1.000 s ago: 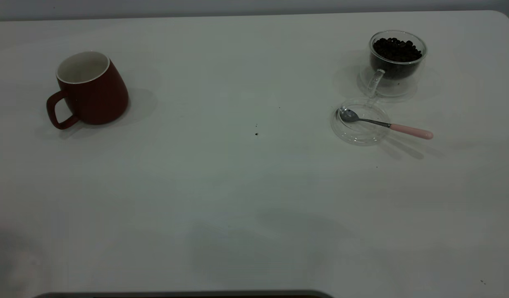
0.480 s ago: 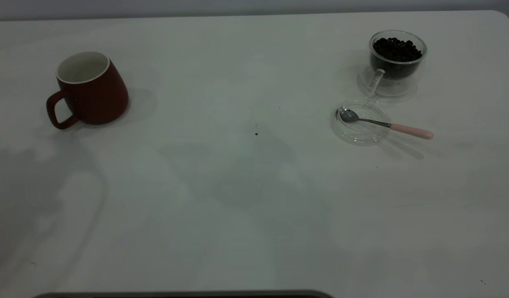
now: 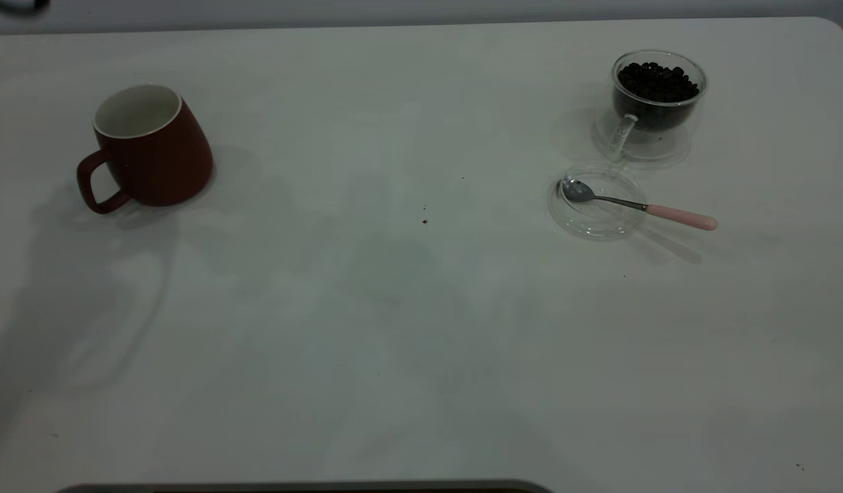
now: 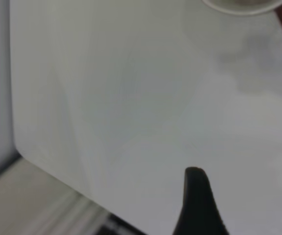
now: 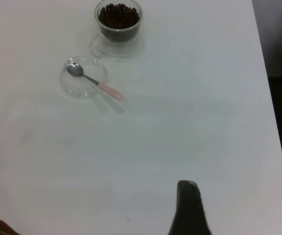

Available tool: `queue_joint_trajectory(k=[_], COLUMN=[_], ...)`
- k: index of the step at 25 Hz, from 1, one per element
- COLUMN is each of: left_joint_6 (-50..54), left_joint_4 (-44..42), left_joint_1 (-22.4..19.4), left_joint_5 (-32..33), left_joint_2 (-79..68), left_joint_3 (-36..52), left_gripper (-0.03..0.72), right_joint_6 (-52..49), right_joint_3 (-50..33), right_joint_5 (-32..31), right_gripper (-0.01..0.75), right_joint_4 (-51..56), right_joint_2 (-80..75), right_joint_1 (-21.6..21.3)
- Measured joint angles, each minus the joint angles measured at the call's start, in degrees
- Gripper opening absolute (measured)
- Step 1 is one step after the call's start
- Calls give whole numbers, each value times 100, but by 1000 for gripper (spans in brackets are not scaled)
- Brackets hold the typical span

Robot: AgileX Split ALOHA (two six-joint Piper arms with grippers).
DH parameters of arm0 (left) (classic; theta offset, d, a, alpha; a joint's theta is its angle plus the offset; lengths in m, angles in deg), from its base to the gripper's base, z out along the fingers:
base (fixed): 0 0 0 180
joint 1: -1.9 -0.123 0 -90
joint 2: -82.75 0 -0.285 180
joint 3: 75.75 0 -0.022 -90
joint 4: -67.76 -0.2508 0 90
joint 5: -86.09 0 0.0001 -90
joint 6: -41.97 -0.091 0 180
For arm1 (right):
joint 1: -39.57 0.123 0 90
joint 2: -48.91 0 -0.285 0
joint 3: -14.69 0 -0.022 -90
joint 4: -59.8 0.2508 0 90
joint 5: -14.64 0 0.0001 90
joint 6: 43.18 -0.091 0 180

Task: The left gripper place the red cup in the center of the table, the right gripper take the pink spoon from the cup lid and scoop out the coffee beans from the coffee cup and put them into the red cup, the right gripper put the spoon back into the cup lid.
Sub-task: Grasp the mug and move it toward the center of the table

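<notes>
The red cup [image 3: 151, 147] stands upright at the table's [image 3: 394, 329] far left, its handle toward the front left. Its white rim [image 4: 239, 5] shows at the edge of the left wrist view. The coffee cup [image 3: 657, 103] with coffee beans [image 3: 657, 81] stands at the far right. The cup lid [image 3: 597, 202] lies just in front of it, with the pink spoon [image 3: 680, 217] resting bowl-in-lid and its handle out to the right. Cup [image 5: 119, 22], lid [image 5: 84, 78] and spoon [image 5: 109, 90] show far off in the right wrist view. Only a black tip of the left gripper [image 4: 196, 205] and of the right gripper [image 5: 187, 208] shows.
Neither arm shows in the exterior view, apart from a dark shape [image 3: 14, 5] in the top left corner. A few dark specks [image 3: 424, 221] lie near the table's middle. The table's edge [image 4: 14, 122] runs close to the left gripper.
The cups, lid and spoon have not moved. The shadows on the table's left half have shifted toward the red cup, and a dark shape has appeared in the top left corner.
</notes>
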State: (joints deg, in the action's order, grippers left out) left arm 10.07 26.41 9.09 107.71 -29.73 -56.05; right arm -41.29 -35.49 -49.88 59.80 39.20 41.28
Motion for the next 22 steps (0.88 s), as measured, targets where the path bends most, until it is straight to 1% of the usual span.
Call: queue_joint_trajectory(k=[3, 5, 9, 15, 18, 22], left_joint_6=[6, 94, 528, 1099, 1158, 1165], left_joint_4=[-857, -1256, -1774, -1973, -1974, -2006], left_joint_1=[0, 0, 0, 0, 0, 35], left_joint_5=[-157, -293, -502, -628, -761, -904], left_joint_2=[-478, -784, -1416, -2191, -2459, -2606], left_joint_3=[-6, -23, -365, -1178, -1397, -1436], left_gripper=[569, 569, 569, 569, 569, 569], right_joint_6=[0, 0, 0, 0, 0, 0], right_joint_3=[0, 0, 0, 0, 0, 0], right_joint_5=[0, 0, 0, 0, 0, 0], right_gripper=[585, 585, 585, 585, 585, 585], right_joint_4=[0, 0, 0, 0, 0, 0], right_joint_2=[0, 0, 0, 0, 0, 0], right_joint_1=[0, 0, 0, 0, 0, 0])
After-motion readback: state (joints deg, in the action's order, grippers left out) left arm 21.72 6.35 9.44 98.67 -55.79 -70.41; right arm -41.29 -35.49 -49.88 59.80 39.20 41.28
